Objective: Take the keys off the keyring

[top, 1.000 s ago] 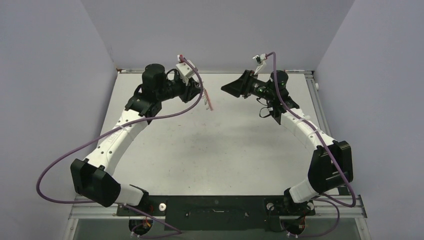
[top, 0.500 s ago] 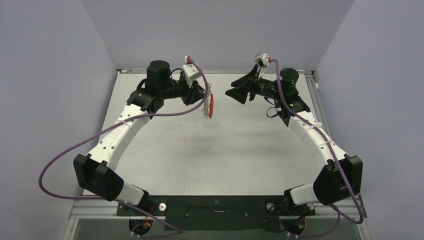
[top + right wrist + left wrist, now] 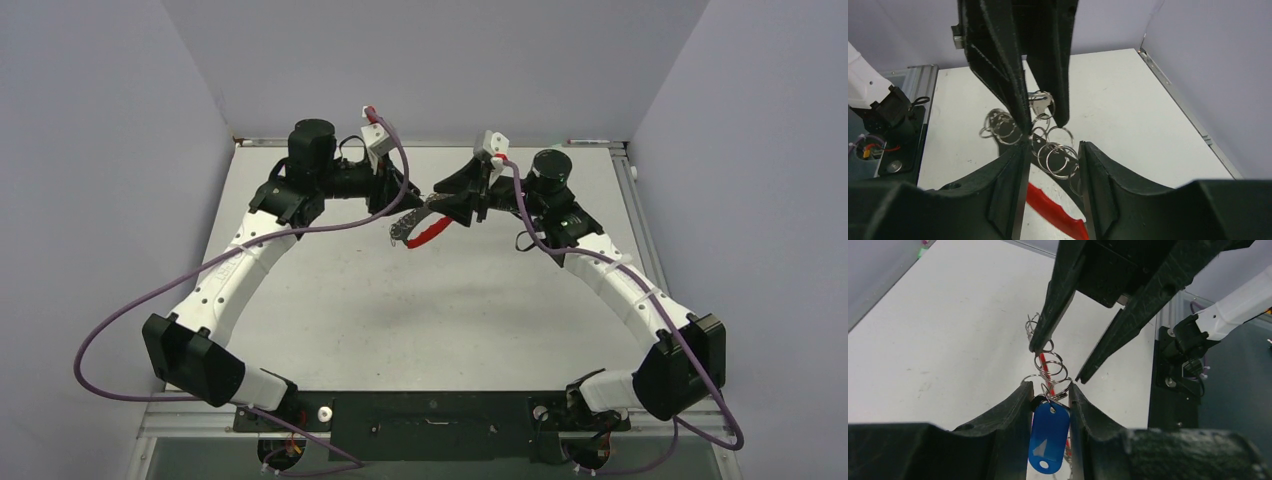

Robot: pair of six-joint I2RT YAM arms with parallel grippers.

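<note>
Two claws meet nose to nose over the far middle of the table (image 3: pixel 400 320) in the top view. The left gripper (image 3: pixel 408 208) and right gripper (image 3: pixel 445 205) almost touch. You've got the back wall (image 3: pixel 430 70) near behind them. The side walls are well apart on both flanks, and a wide stretch of white tabletop runs toward the arm bases. The keyring (image 3: pixel 430 232) sits just under the meeting point. Its red band angles down toward the near-left, and the wire loops (image 3: pixel 400 228) bunch at the left end.

From the left wrist, your left claw is clenched on the keyring at its loop end. The blue-headed key (image 3: pixel 1048 435) hangs right between the two fingers, filling most of the gap. The loops spiral up from there with a sliver of red showing through them. The right claw's fingers come in from above, spread apart, one on either side of the loop stack. The table's right edge and a dark frame rail are close on that side.

From the right wrist, your right claw is partly open. Its fingers straddle several loops, with the red band curving below and between them. The left claw's fingers hang down from the top with a silver key (image 3: pixel 1042 102) between their tips. The table's edge rail runs along the right, with open white surface before it.
</note>
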